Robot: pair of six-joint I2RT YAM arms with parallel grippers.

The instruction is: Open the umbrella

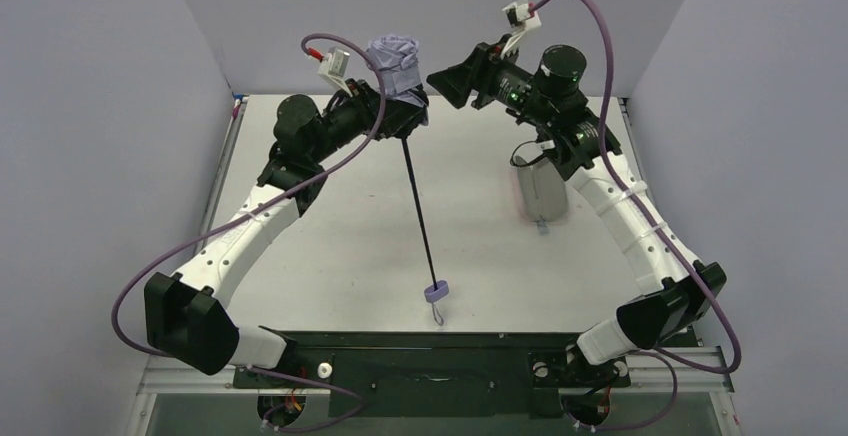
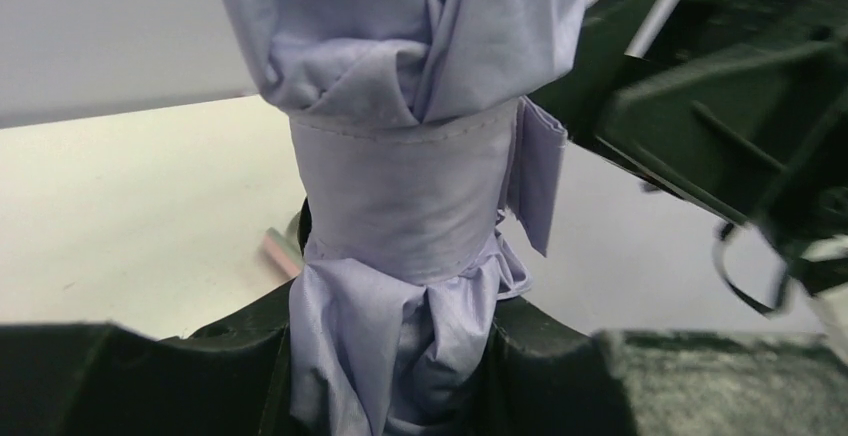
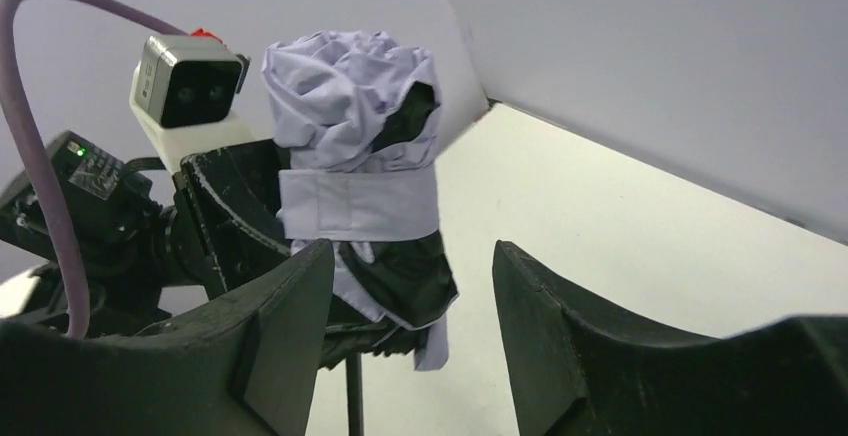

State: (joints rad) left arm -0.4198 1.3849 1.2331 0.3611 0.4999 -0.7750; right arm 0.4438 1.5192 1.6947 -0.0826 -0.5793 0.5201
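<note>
The umbrella's folded lavender canopy (image 1: 397, 66) is held upright above the table's back, wrapped by its strap band (image 2: 405, 196). Its thin black shaft (image 1: 420, 211) slants down to the small lavender handle (image 1: 437, 291) hanging in the air above the table. My left gripper (image 1: 400, 106) is shut on the lower canopy fabric (image 2: 400, 346). My right gripper (image 1: 450, 81) is open and empty, just right of the canopy; in the right wrist view the canopy (image 3: 350, 156) shows beyond its spread fingers (image 3: 280, 336).
A grey cylindrical sleeve (image 1: 540, 191) stands on the table under the right arm. A small pink item (image 2: 280, 251) peeks out behind the canopy in the left wrist view. Grey walls enclose the back and sides.
</note>
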